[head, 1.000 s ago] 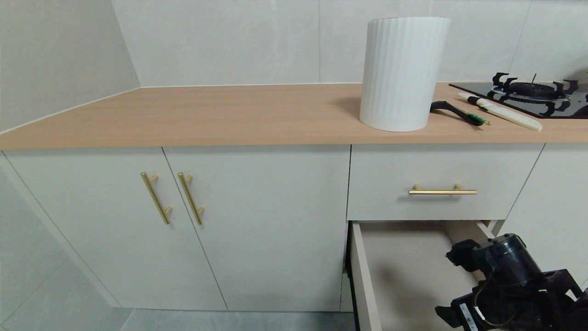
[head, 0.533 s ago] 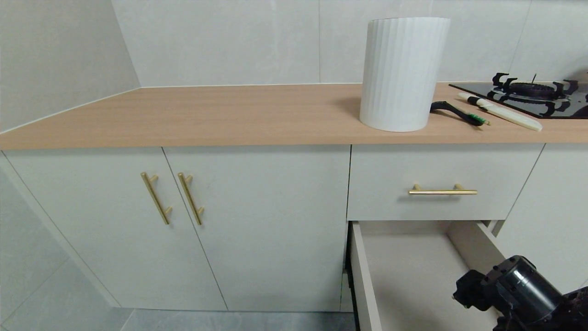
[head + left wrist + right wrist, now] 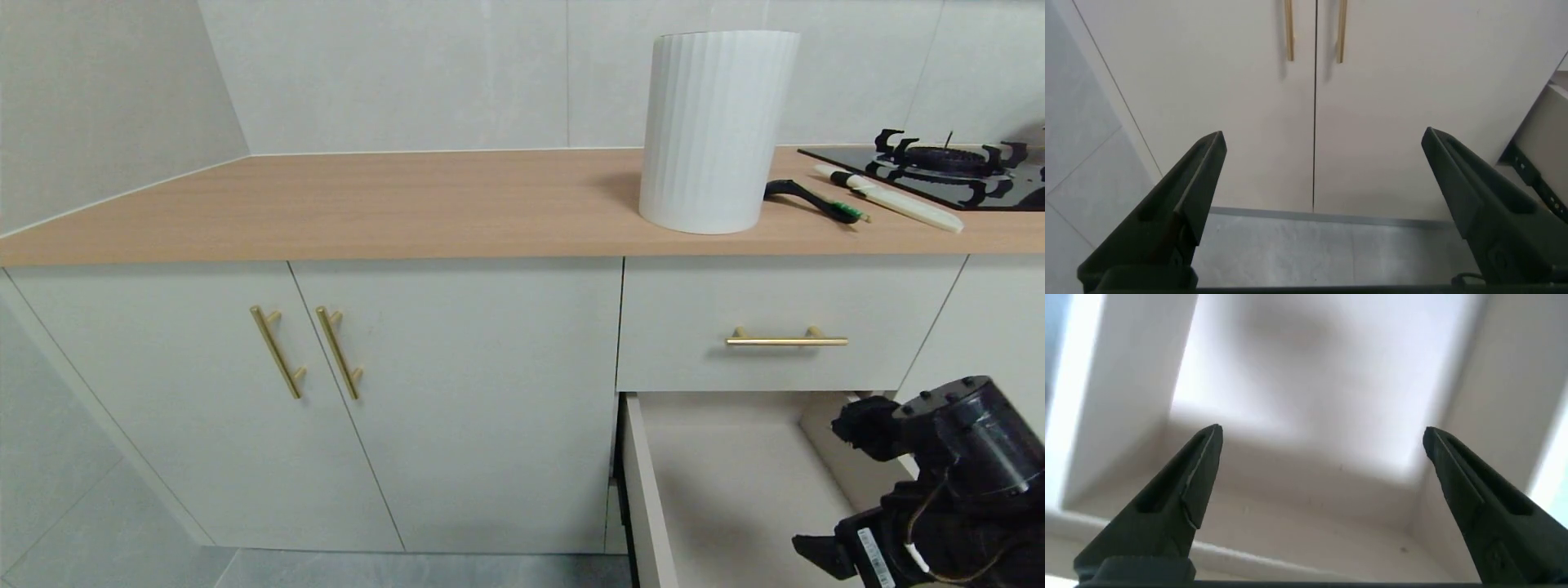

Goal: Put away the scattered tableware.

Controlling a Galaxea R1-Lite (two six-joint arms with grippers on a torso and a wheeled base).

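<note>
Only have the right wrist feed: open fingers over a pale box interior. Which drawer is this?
Observer: The lower drawer, pulled open. The drawer above it is shut.
Operator: Anything to put away?
Observer: On the countertop, a black utensil and a pale knife lie to the right of a white ribbed container.
Operator: Left arm?
Observer: Left gripper is open, facing the closed cabinet doors.

Wooden counter [image 3: 408, 204]: canister [image 3: 710, 131], black utensil [image 3: 812, 200], knife [image 3: 894, 200]

left gripper [image 3: 1320, 137]: spread wide | right gripper [image 3: 1320, 431]: spread wide
</note>
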